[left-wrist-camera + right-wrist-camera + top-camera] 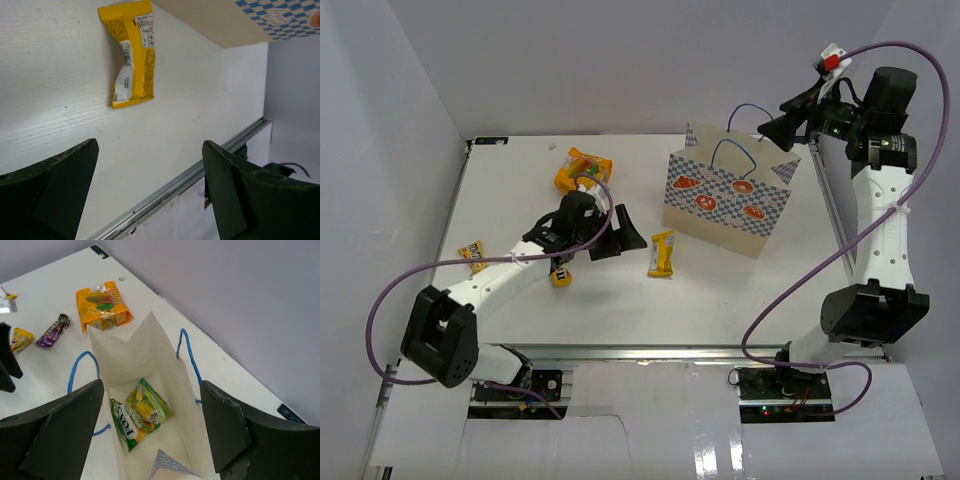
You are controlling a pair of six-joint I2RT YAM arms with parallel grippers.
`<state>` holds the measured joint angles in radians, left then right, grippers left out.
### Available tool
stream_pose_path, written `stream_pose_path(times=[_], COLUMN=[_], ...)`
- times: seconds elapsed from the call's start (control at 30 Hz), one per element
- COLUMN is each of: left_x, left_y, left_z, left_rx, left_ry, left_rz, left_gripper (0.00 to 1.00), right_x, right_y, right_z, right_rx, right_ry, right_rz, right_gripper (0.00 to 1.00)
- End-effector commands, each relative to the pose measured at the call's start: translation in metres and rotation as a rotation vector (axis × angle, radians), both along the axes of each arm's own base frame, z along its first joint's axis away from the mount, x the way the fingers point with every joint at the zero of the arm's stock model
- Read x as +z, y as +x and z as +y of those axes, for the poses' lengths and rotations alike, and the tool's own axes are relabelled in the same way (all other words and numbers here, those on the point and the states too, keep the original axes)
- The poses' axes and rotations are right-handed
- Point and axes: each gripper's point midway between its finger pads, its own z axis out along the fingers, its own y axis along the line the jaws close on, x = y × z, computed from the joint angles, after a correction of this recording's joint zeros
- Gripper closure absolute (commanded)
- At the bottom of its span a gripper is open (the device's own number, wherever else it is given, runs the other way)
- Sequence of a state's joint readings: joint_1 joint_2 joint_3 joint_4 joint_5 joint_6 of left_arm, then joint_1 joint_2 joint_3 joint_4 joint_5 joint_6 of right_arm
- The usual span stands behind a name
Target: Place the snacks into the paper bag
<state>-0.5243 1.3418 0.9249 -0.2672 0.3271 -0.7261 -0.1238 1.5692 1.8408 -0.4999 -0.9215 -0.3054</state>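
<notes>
Yellow bar wrapper (662, 253) flat beside paper bag (720, 205), long axis near-to-far; left tool (149, 145), right tool (151, 384) both agape.

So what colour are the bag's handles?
Blue. The paper bag's handles show best in the right wrist view.

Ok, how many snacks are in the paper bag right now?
1. A green crinkly packet lies on the floor of the paper bag, seen from the right wrist view. Part of the bag's floor is out of view, so another could be hidden.
</notes>
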Motion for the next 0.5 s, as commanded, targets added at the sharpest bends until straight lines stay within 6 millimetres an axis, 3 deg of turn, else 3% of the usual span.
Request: stream_pose_path(times=[0.0,0.07,0.1,0.13,0.2,0.23,0.27,0.37,0.47], left_x=[-0.008,-0.012,-0.026,-0.025,-0.033,-0.046,-0.043,-0.06,-0.075], left_y=[0.01,0.014,0.013,0.017,0.017,0.023,0.029,0.043,0.057], left_z=[-0.02,-0.032,-0.041,-0.046,-0.058,-0.059,-0.064,-0.069,-0.07], left_rx=[0.067,0.064,0.062,0.073,0.041,0.049,0.032,0.021,0.019], left_ry=[0.09,0.137,0.189,0.211,0.26,0.311,0.33,0.421,0.494], left_rz=[-0.018,-0.038,-0.04,-0.061,-0.091,-0.099,-0.134,-0.173,-0.194], left_gripper=[0.06,0.07,0.07,0.07,0.07,0.07,0.07,0.07,0.08], right_x=[0.043,0.026,0.022,-0.005,-0.019,-0.03,-0.057,-0.076,-0.089], right_y=[-0.034,-0.041,-0.055,-0.059,-0.077,-0.083,-0.089,-0.11,-0.117], right_z=[-0.017,-0.026,-0.031,-0.034,-0.041,-0.041,-0.042,-0.041,-0.039], right_rx=[-0.06,-0.083,-0.108,-0.115,-0.138,-0.138,-0.139,-0.148,-0.138], right_ry=[0.001,-0.034,-0.053,-0.061,-0.102,-0.113,-0.114,-0.135,-0.115], right_rz=[-0.059,-0.039,-0.032,0.024,0.007,0.016,0.07,0.071,0.101], right_gripper=[0.16,0.12,0.12,0.11,0.1,0.1,0.09,0.08,0.08])
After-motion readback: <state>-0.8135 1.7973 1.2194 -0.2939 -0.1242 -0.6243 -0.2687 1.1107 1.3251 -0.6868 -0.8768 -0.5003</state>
